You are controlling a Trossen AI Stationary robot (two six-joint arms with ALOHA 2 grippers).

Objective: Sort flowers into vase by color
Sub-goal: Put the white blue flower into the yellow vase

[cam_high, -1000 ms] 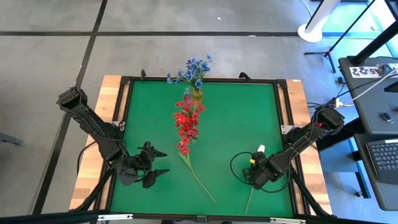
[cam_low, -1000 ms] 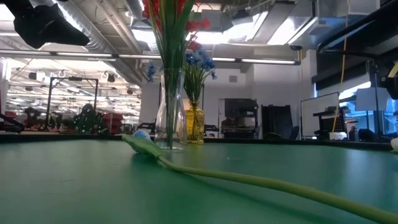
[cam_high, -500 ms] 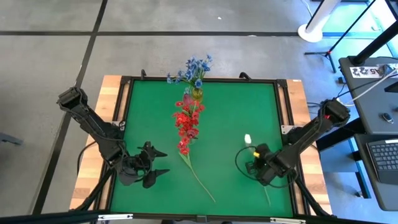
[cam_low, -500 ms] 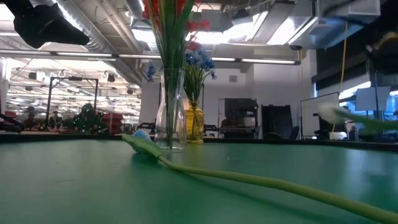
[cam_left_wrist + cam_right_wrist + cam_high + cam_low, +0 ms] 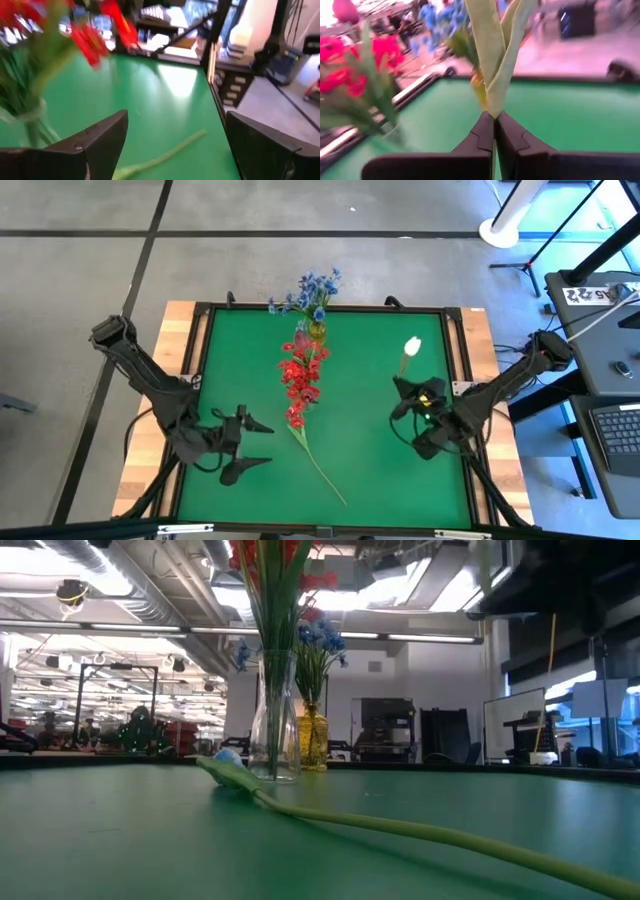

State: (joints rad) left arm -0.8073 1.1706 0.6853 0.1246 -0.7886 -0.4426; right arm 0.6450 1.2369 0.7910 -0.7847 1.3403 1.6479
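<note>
The white tulip (image 5: 411, 346) is pinched partway up its stem by the right gripper (image 5: 494, 131), right of the red flowers (image 5: 299, 375); such a thin hold could let it swivel. The left gripper's (image 5: 247, 448) fingers are spread.

Lab; exposed ducts (image 5: 150, 600), equipment racks (image 5: 385, 730)

Overhead, table-level and wrist cameras share the table (image 5: 360, 380).

Under my arms is a green surface (image 5: 370, 450) framed in black on a wooden base. One long-stemmed flower (image 5: 318, 465) lies flat on it near the front edge, at the middle. Two vases stand on it: a clear vase (image 5: 273, 730) mid-surface and a yellow vase (image 5: 314, 743) by the far edge.
</note>
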